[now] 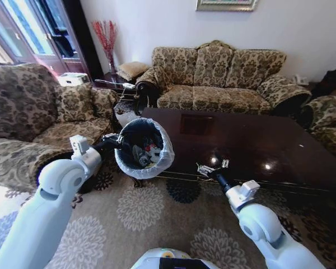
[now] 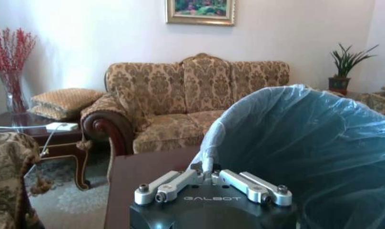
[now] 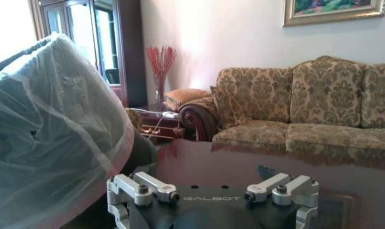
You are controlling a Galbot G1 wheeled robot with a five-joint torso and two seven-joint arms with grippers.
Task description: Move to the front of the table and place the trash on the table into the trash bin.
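Here, my left gripper (image 1: 116,140) is clamped on the rim of the trash bin (image 1: 157,162), pinching the bag liner where it folds over the edge, with the bin lifted against the near corner of the table (image 1: 269,145). Inside the bin lies the trash (image 1: 145,154): a clear bottle with a red cap and some crumpled white bits. My right gripper (image 1: 211,168) hovers low over the table's near edge, its fingers spread apart and holding nothing. The dark tabletop around it looks bare. I judge the bin light but awkward: the liner is thin, slick film that could slide or tear under a pinch, so the firm rim beneath it is the place to grip. The sofa (image 1: 218,78) stands behind the table, well apart from both arms.
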